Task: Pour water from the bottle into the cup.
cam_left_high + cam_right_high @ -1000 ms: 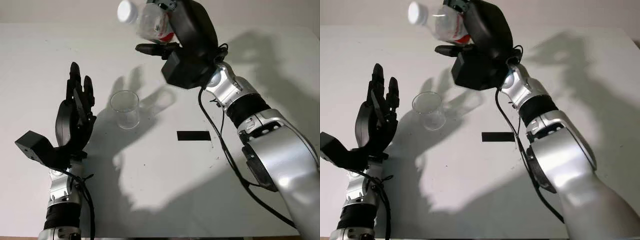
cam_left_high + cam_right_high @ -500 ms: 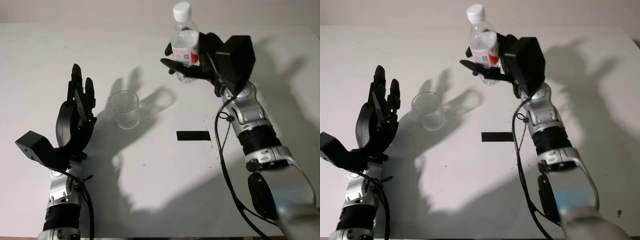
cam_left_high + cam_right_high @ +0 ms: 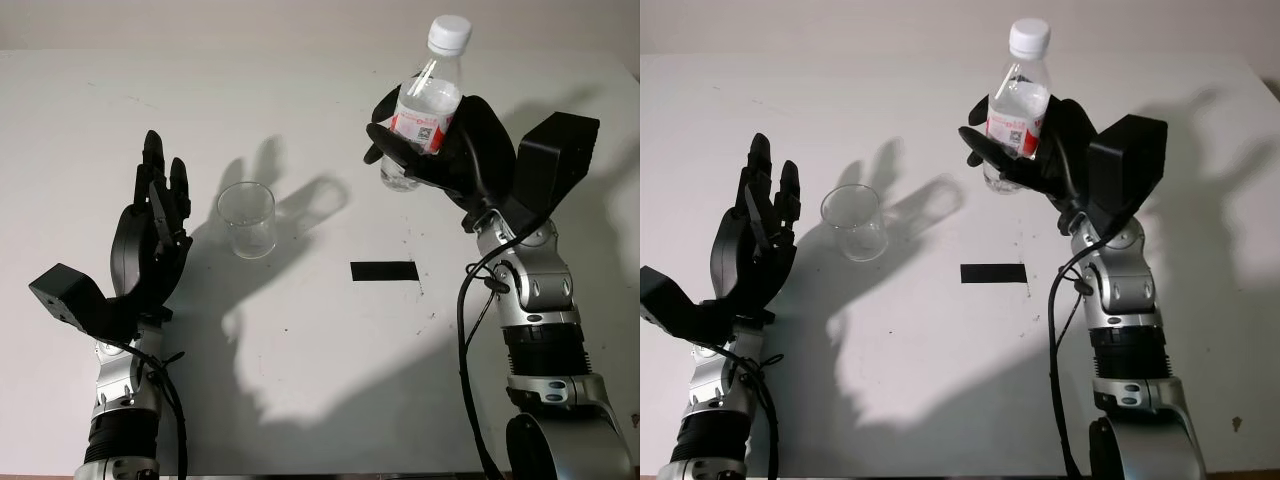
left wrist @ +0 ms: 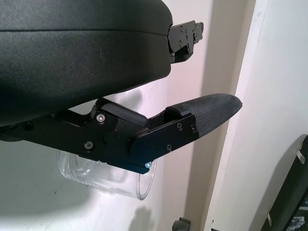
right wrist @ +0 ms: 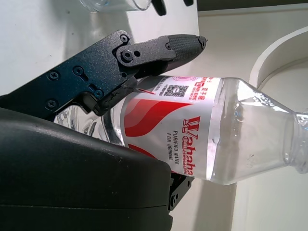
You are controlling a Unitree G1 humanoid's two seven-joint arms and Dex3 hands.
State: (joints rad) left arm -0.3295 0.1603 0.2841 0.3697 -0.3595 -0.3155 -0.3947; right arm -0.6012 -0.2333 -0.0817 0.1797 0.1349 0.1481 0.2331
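A clear plastic water bottle (image 3: 420, 110) with a white cap and a red-and-white label is held nearly upright above the table at the right, its cap leaning slightly right. My right hand (image 3: 440, 150) is shut on it; the right wrist view shows the fingers (image 5: 144, 53) wrapped over the bottle's label (image 5: 183, 130). A clear plastic cup (image 3: 248, 220) stands upright on the table left of centre. My left hand (image 3: 155, 225) is open and raised just left of the cup, apart from it. In the left wrist view the cup (image 4: 110, 180) sits behind a finger (image 4: 192, 120).
A strip of black tape (image 3: 384, 271) lies on the white table (image 3: 320, 380) between cup and bottle. Strong shadows of both hands fall across the tabletop.
My right arm has swung rightward and back with the bottle, which went from tipped over near the cup to upright, then further right. The left hand and cup stayed put.
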